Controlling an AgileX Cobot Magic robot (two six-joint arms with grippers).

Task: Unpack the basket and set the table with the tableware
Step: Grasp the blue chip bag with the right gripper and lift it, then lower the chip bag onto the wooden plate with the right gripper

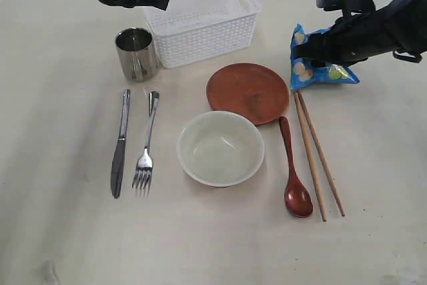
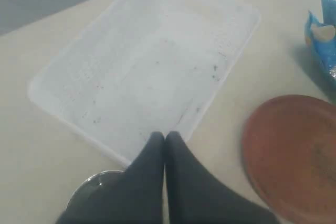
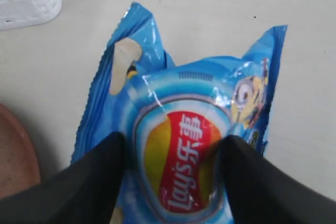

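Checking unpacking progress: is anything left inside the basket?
No: the left wrist view shows only the bare floor of the white basket, with nothing in it.

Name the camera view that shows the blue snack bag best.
Right wrist view: the blue snack bag fills the frame, label readable, between the right fingers. Exterior view shows it small, partly behind the right arm; left wrist view catches only a corner.

I see a matt pale surface (image 1: 60, 231) with a few small specks. The basket (image 1: 203, 21) is white perforated plastic; the cup (image 1: 137, 55), knife (image 1: 121, 141) and fork (image 1: 149, 135) shiny steel; the bowl (image 1: 220, 148) smooth glossy cream; the plate (image 1: 247, 91) matt brown; the spoon (image 1: 289, 165) glossy reddish wood; the chopsticks (image 1: 311, 157) bare wood; the snack bag (image 3: 184, 145) crinkled glossy film.
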